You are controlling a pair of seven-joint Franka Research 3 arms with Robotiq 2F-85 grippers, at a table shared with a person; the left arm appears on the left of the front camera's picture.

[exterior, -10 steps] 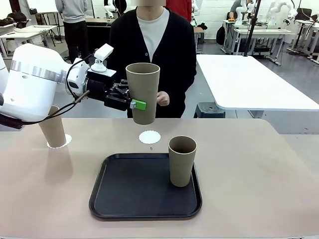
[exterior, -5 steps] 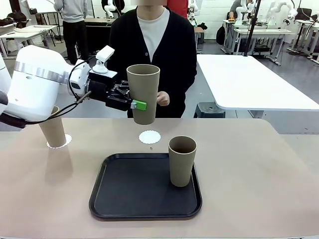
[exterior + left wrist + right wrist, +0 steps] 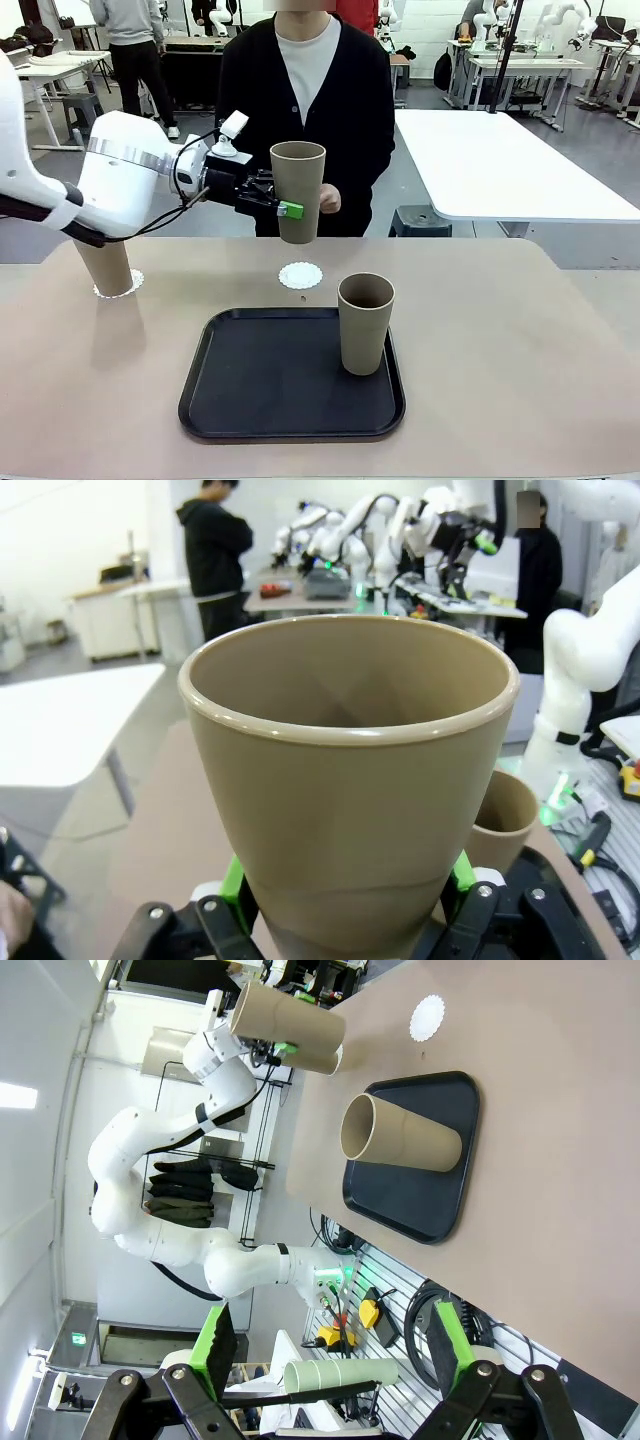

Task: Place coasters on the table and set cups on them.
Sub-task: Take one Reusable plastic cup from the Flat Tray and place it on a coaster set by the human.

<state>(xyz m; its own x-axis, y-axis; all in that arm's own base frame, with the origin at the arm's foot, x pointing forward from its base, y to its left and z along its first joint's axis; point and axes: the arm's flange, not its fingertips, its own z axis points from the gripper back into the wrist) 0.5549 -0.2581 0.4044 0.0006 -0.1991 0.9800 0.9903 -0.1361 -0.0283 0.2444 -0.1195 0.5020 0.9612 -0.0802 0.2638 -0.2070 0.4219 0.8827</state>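
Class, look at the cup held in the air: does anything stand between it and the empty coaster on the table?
Nothing visible does. The left end effector holds the cup in open air above the bare coaster, which lies on the table beyond the black tray; the tray's cup stands nearer the robot, aside.

The left arm's white link (image 3: 120, 185) covers the rim and upper half of a tall tan-beige tumbler (image 3: 108, 272), leaving a sliver of the white scalloped paper coaster (image 3: 134, 281) beneath. In the left wrist view, a raised tan tumbler (image 3: 350, 800) runs off the bottom edge, masking much of the left gripper (image 3: 347, 905) between 2 green pads (image 3: 233, 885); a farther tumbler (image 3: 505, 818) peeks from behind.
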